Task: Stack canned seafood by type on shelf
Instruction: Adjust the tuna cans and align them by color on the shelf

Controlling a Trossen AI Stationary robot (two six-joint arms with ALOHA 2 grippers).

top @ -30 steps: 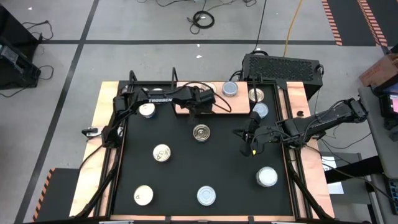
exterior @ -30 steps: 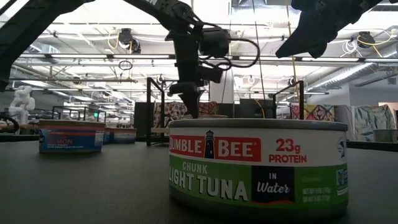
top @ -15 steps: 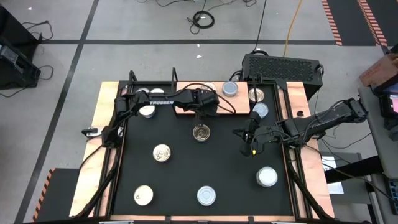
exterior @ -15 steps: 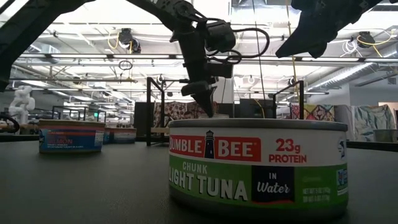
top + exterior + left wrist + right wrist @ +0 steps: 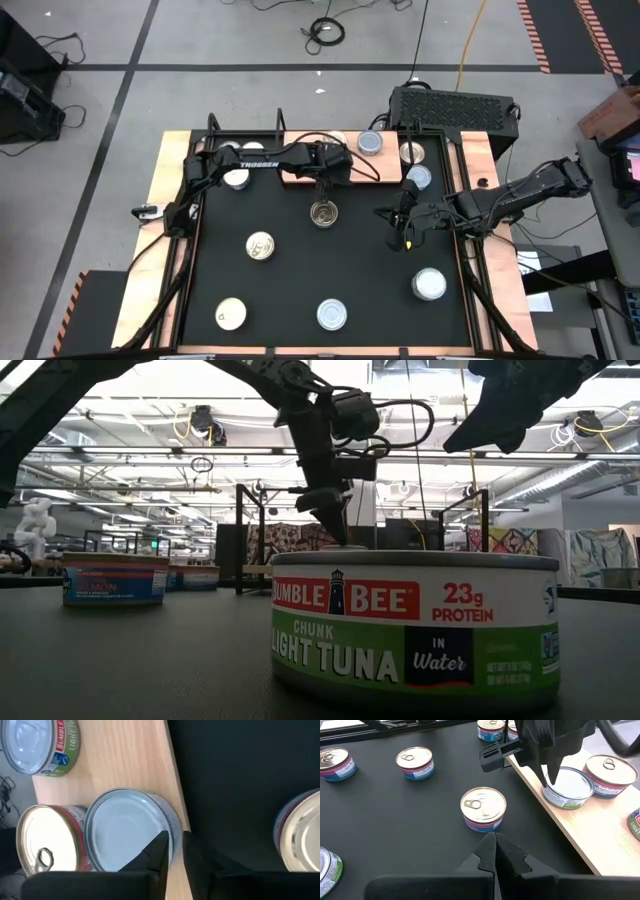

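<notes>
The shelf board (image 5: 357,170) lies at the table's far edge. In the left wrist view a silver-grey tin (image 5: 125,827) sits on it beside a cream-topped tin (image 5: 42,845), with a third tin (image 5: 37,745) farther along. My left gripper (image 5: 174,851) points down over the silver tin's rim at the board's near edge (image 5: 551,780), its fingers shut to a narrow slit. My right gripper (image 5: 492,847) hovers shut above the table's right side (image 5: 405,228). A gold-topped tin (image 5: 323,212) stands on the black tabletop just in front of the board. My left gripper comes from above, pointing down, with its fingertips (image 5: 161,840) at the silver tin's rim (image 5: 167,822) nearest the board's edge. I cannot tell whether they touch the tin. The tin sits flat on the board.
Several more tins stand spread over the black tabletop (image 5: 260,245) (image 5: 332,314) (image 5: 429,284) (image 5: 230,314). Other tins sit on the board's right end (image 5: 370,143) (image 5: 412,152). A black ribbed box (image 5: 455,105) stands behind the table's far right corner. One tin (image 5: 415,625) fills the low view.
My left gripper has shifted a little toward the table's right along the board's near edge, staying low over the tins. The tins have kept their places.
</notes>
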